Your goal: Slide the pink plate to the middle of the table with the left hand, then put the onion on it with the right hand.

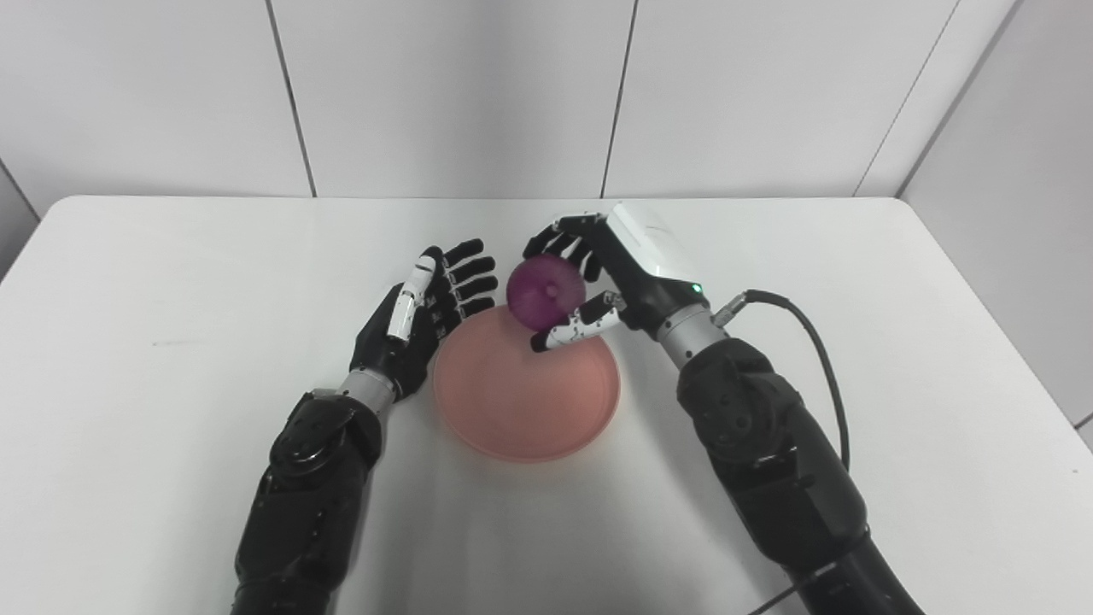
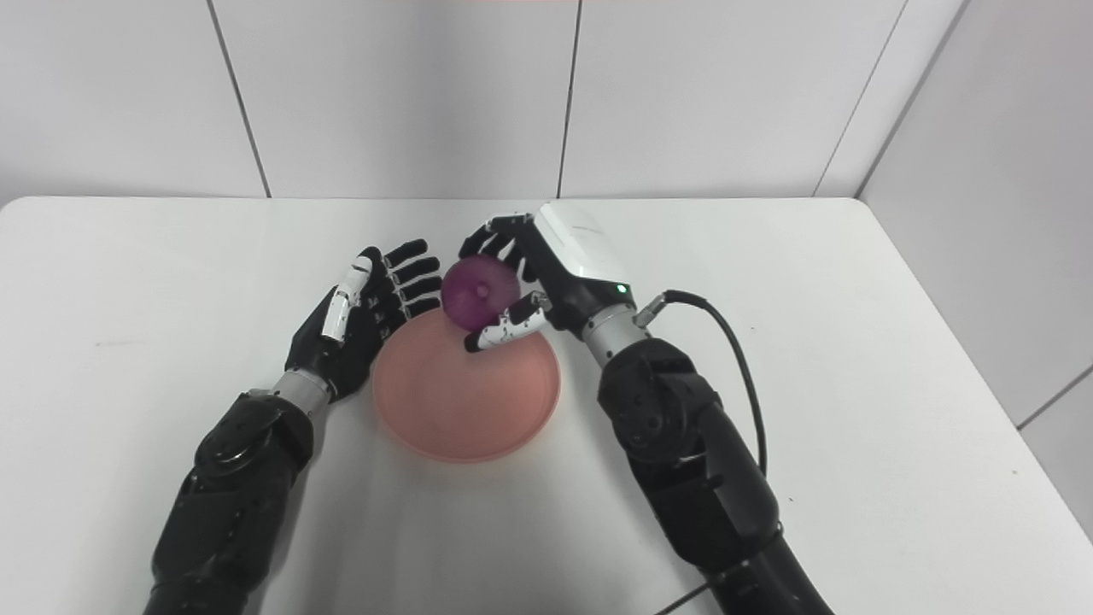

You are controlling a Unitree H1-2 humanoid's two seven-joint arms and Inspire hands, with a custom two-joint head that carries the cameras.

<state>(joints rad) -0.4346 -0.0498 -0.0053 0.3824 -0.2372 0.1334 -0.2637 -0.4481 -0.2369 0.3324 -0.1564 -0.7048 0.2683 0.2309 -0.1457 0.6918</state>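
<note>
The pink plate point(image 1: 525, 401) lies flat near the middle of the white table point(image 1: 171, 342). My right hand point(image 1: 602, 273) is shut on the purple onion point(image 1: 545, 292) and holds it over the plate's far rim; I cannot tell whether the onion touches the plate. My left hand point(image 1: 431, 312) is open, fingers spread, resting just beside the plate's left rim and close to the onion. The same scene shows in the right eye view, with the plate point(image 2: 465, 401), the onion point(image 2: 480, 295), the left hand point(image 2: 363, 316) and the right hand point(image 2: 546, 273).
A black cable point(image 1: 811, 342) loops from my right wrist over the table's right side. White wall panels stand behind the table's far edge point(image 1: 546, 198). The table's right edge point(image 1: 1025, 342) lies near a side wall.
</note>
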